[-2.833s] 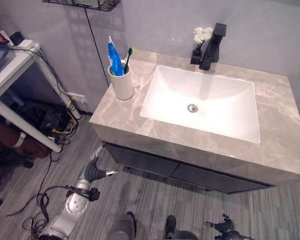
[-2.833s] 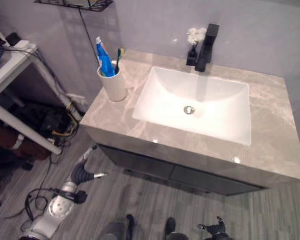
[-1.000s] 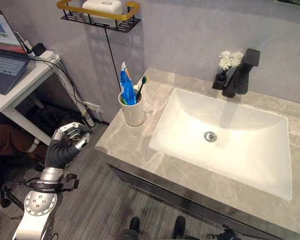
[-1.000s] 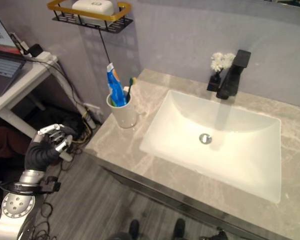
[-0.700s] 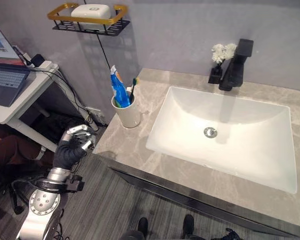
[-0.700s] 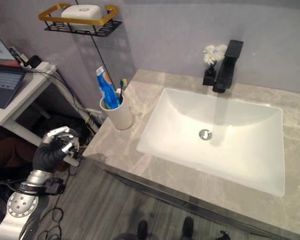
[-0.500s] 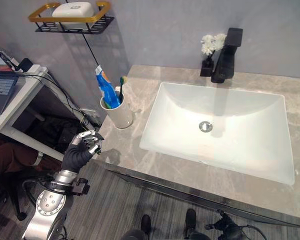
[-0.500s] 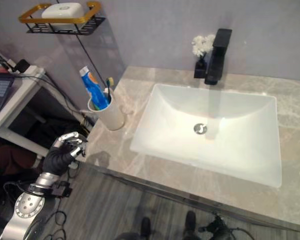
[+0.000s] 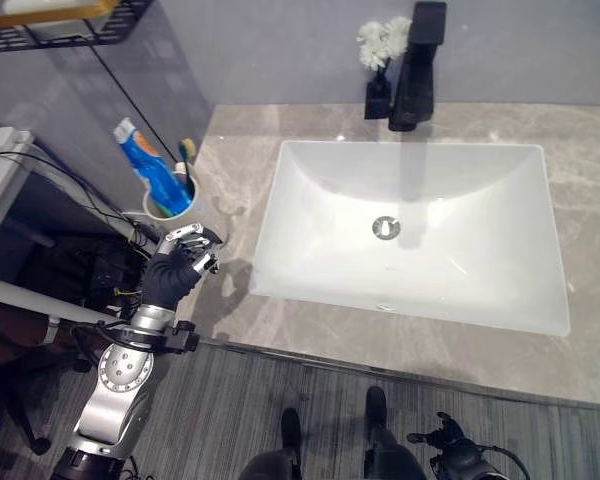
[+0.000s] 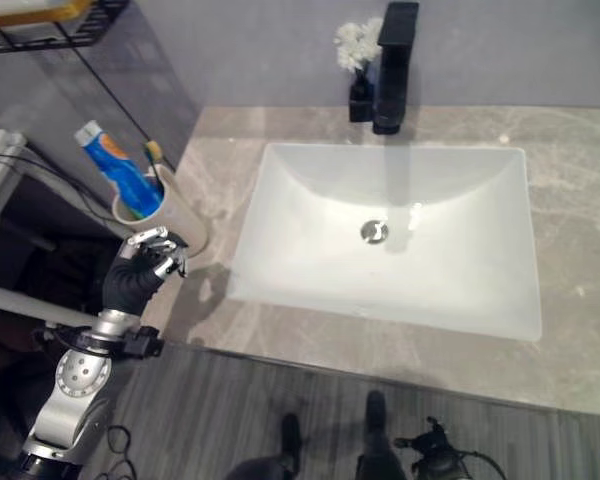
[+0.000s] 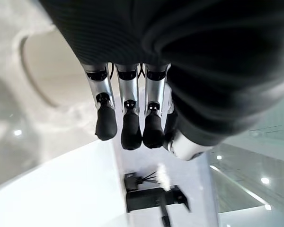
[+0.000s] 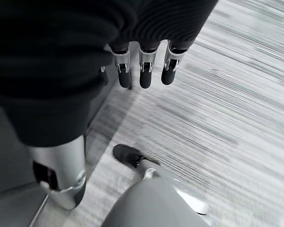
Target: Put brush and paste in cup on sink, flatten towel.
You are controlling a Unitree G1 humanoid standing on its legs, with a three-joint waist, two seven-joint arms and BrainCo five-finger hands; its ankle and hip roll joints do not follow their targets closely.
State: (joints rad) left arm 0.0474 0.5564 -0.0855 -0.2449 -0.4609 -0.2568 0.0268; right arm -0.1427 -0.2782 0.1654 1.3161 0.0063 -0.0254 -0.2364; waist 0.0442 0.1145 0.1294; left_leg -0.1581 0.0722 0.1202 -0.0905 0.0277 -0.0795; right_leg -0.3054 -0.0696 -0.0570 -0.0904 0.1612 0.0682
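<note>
Two items already stood in the cup

Both the blue toothpaste tube (image 9: 140,157) and the green-tipped toothbrush (image 9: 185,152) leaned upright in the round cream cup (image 9: 170,207) at the counter's far left — the grey marble counter (image 9: 230,300) around the white rectangular basin (image 9: 405,235). The left hand (image 9: 175,268) hovered near the cup, fingers curled, holding nothing — likely just clear of it. The right hand (image 12: 142,71) hung low over the floor, fingers relaxed.

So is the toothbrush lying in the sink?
No, the toothbrush stands in the cup beside the toothpaste, on the counter left of the sink.
</note>
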